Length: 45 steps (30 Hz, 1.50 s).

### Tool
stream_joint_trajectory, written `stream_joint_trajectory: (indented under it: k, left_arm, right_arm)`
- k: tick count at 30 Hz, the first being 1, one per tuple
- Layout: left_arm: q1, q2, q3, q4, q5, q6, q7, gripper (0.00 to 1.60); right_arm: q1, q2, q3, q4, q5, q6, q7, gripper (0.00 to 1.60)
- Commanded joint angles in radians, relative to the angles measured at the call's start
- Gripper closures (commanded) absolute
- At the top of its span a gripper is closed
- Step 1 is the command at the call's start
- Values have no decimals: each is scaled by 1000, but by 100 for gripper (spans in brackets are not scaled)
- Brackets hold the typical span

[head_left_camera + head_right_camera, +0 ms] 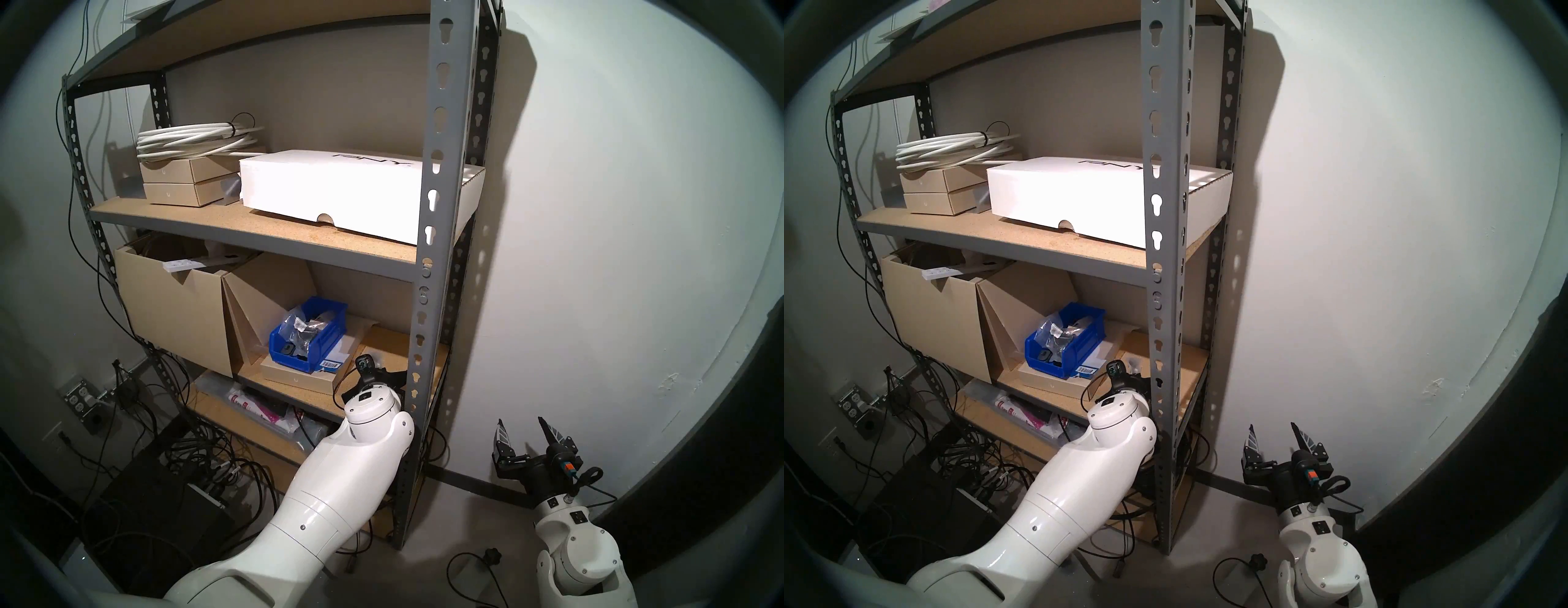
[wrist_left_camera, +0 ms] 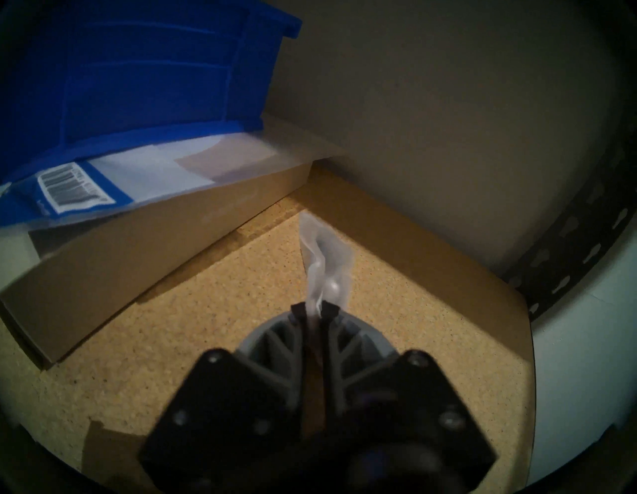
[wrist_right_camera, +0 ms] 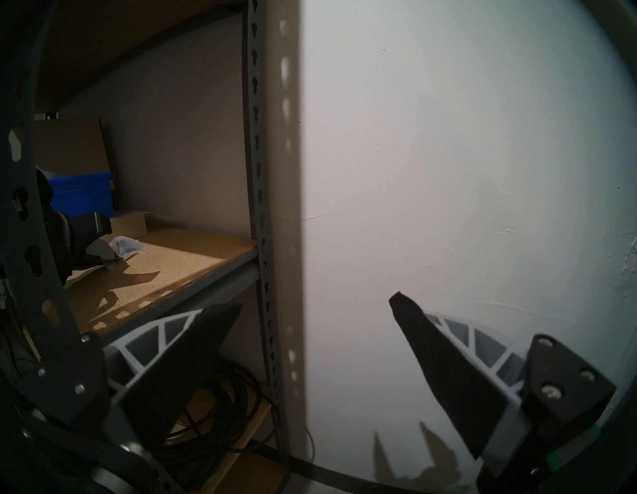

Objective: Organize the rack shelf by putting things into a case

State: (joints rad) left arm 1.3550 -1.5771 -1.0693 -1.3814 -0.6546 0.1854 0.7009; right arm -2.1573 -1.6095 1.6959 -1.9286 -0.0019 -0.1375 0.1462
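Observation:
On the lower tan board of the grey rack shelf (image 1: 441, 170), my left gripper (image 2: 313, 308) is shut on a crinkly clear plastic bag (image 2: 325, 262), which sticks out past the fingertips just above the board. The right wrist view shows the same bag (image 3: 127, 245) at my left gripper's tip. The blue case (image 1: 307, 335) stands to the left of it on a flat tan box, with several bags of black pieces (image 1: 303, 329) inside. My right gripper (image 1: 526, 433) stands open and empty outside the rack, near the white wall.
The flat tan box (image 2: 155, 238) under the case carries a blue and white barcode packet (image 2: 76, 189). Open cardboard boxes (image 1: 178, 305) fill the shelf's left. A white box (image 1: 335, 191) and coiled white cable (image 1: 191, 140) sit one shelf up. Cables (image 1: 191, 458) cover the floor.

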Motion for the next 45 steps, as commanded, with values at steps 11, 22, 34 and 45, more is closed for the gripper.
stream_joint_trajectory:
  k: [11, 22, 34, 45]
  left_arm:
    - [45, 22, 34, -166, 29, -32, -27, 160]
    - [69, 58, 72, -296, 107, -64, -17, 160]
    - [128, 125, 93, -429, 172, -90, -9, 160]
    - [195, 209, 72, -554, 183, -82, -13, 160]
  right_arm:
    - [2, 0, 0, -18, 0, -4, 0, 0]
    - [3, 0, 0, -18, 0, -4, 0, 0]
    - [3, 0, 0, -18, 0, -4, 0, 0]
    - [3, 0, 0, -18, 0, -4, 0, 0]
